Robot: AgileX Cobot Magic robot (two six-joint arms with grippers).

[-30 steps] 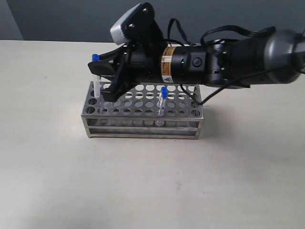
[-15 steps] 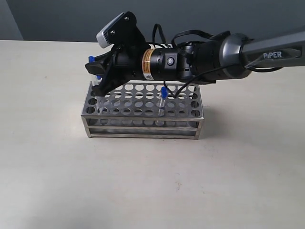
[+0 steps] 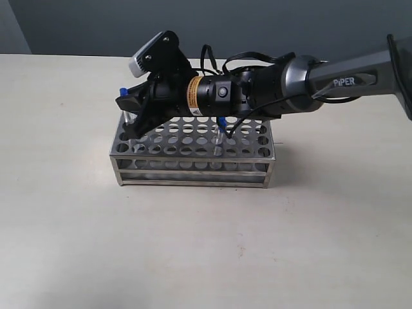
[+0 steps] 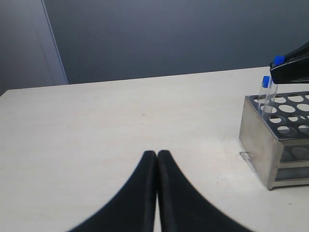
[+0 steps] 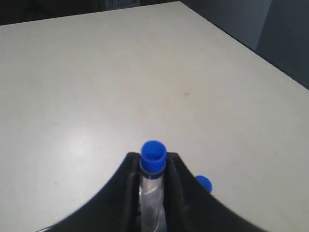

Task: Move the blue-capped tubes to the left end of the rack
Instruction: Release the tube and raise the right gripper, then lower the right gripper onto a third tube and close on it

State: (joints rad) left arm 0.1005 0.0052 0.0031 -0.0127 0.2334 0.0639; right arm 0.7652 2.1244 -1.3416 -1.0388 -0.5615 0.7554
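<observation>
The shiny metal rack [image 3: 193,172] stands mid-table. My right gripper [image 3: 129,109] reaches across over its left end, shut on a blue-capped tube [image 3: 121,92]; in the right wrist view that tube [image 5: 153,157] sits between the fingers of the gripper [image 5: 153,163]. The cap of a second tube [image 5: 203,182] shows just beside it. That second tube [image 4: 264,91] stands in a hole at the rack's [image 4: 256,130] left end, next to the held tube [image 4: 277,60]. Another tube [image 3: 221,132] stands mid-rack. My left gripper [image 4: 157,154] is shut on nothing, off to the rack's left.
The right arm's black body and cables [image 3: 257,93] lie across the back rows of the rack. Bare beige tabletop [image 3: 193,244] surrounds the rack, with a dark wall behind the table.
My right gripper has gone down and slightly left with the tube, toward the holes at the rack's left end. The mid-rack tube has not moved.
</observation>
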